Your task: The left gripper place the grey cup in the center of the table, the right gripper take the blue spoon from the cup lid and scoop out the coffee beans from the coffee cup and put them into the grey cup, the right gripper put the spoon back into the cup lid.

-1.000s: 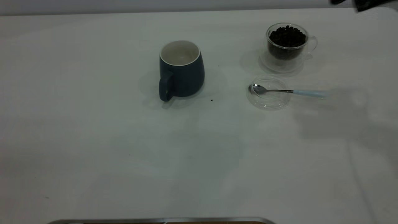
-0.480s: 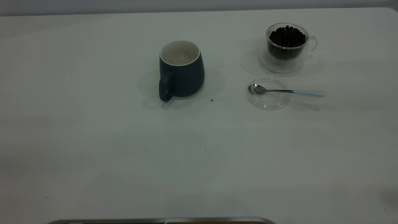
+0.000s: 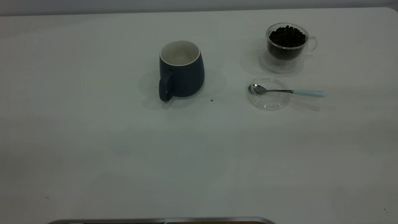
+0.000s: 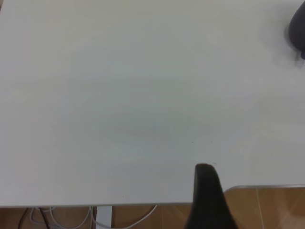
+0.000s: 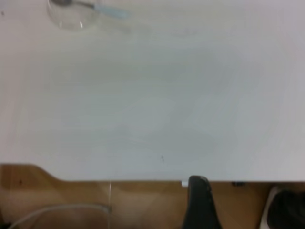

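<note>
The grey cup (image 3: 181, 70) stands upright a little above the middle of the exterior frame, near the centre of the white desk (image 3: 93, 140), its handle turned toward the lower edge of the frame and its pale inside in view. At the upper right, well apart from it, stands the glass coffee cup (image 3: 287, 46), full of dark beans (image 3: 287, 36), with its handle pointing to the right. Just below that cup lies the clear lid (image 3: 269, 92); the spoon (image 3: 287, 91) rests in it, its metal bowl inside the lid at the left and its blue handle reaching out over the rim to the right. A single dark speck (image 3: 211, 100) lies on the desk just to the lower right of the grey cup.

Neither arm appears in the exterior frame. In the left wrist view one dark finger of the left hand (image 4: 209, 200) shows over the near edge of the desk, with the grey cup far off at the upper right corner; whether this hand is apart or together cannot be told. In the right wrist view one dark finger of the right hand (image 5: 200, 202) hangs at the desk's edge, with lid and spoon far off at the upper left; its state cannot be told either
</note>
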